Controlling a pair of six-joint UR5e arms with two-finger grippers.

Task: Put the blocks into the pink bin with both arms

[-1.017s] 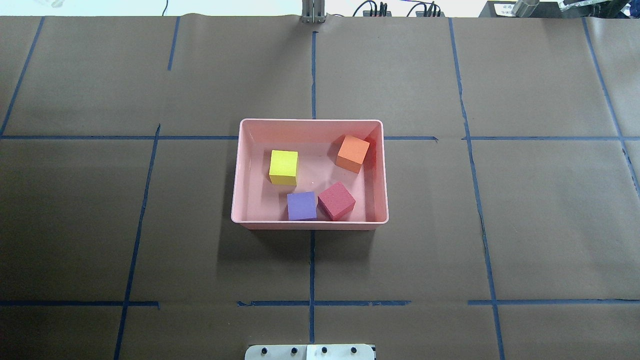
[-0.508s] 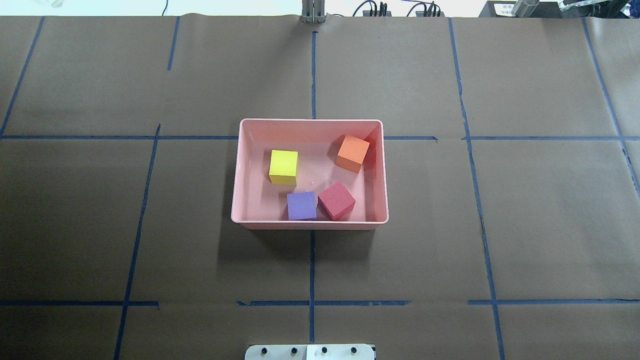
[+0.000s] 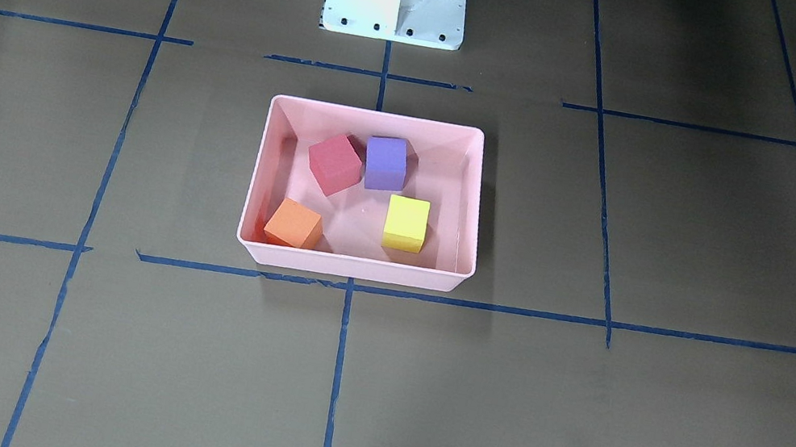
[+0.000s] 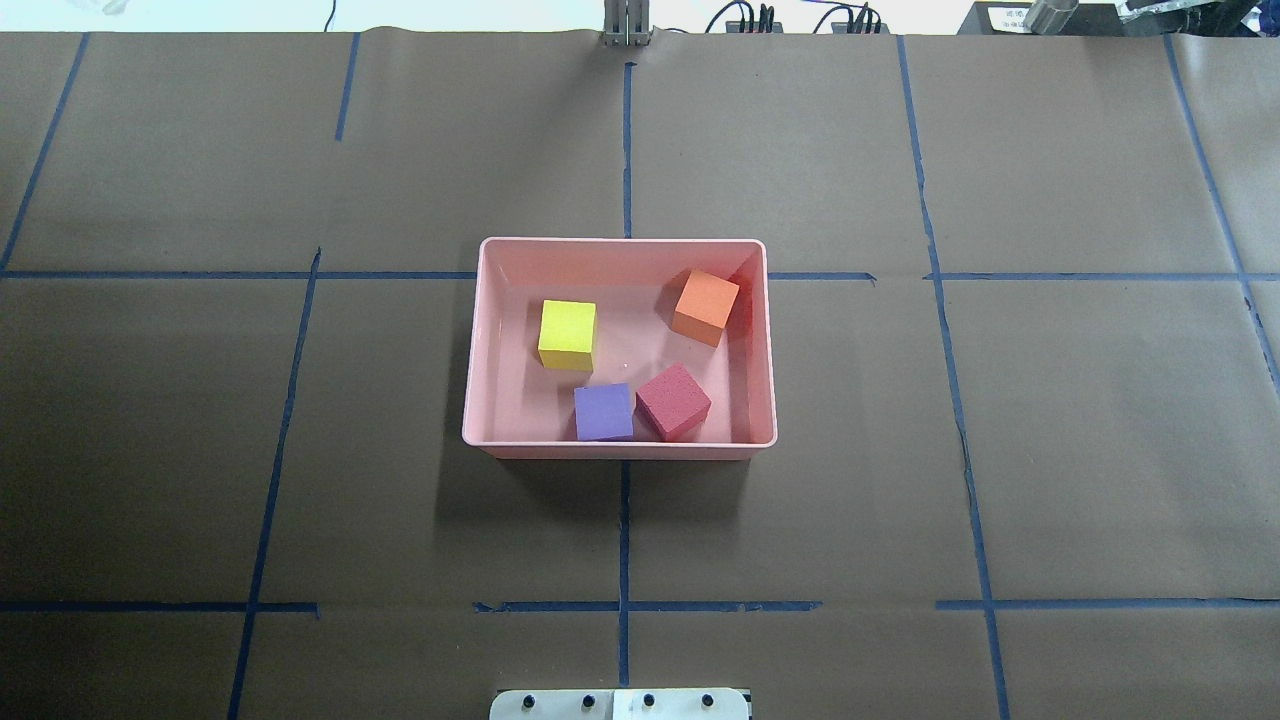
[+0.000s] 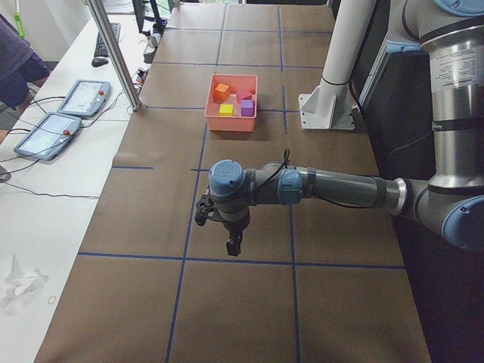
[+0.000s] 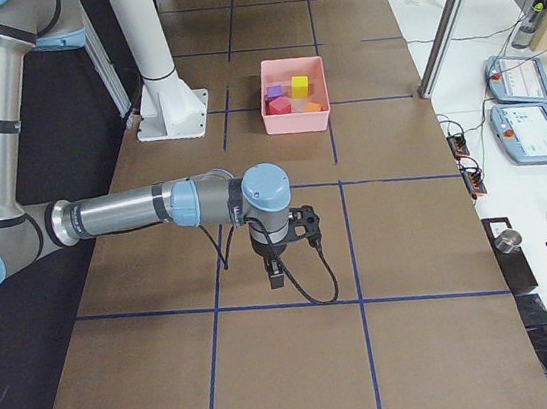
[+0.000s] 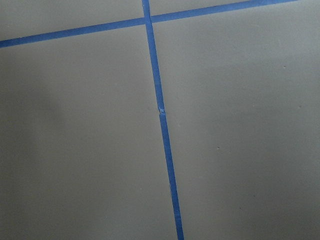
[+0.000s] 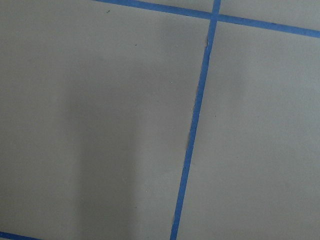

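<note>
Brown-papered tabletop (image 4: 150,450), gridded with blue tape lines (image 4: 625,150). Item one: pink bin (image 4: 620,247), shallow, pale, sloped walls and rounded rim, sitting at the centre of the tabletop astride a tape crossing. Contents, by the overhead view: yellow block (image 4: 567,333), left of middle, square to the walls; orange block (image 4: 705,305), far right, turned askew and just beside the right wall; purple block (image 4: 603,412) and red block (image 4: 673,401), side by side at the near wall, seemingly touching, the red one turned. All four are matte, foam-like, equal in size; none lies outside, so I judge the task done. Item two: left claw (image 5: 234,246) and right claw (image 6: 276,277), each hanging over bare paper well apart from the bin, at opposite ends of the tabletop; whether either is spread or pressed together I cannot tell, as only the side views show them and the wrist cameras see just paper and tape. Risks as I see them: a needless return sweep could nudge the light bin or tip a block over the low rim.
</note>
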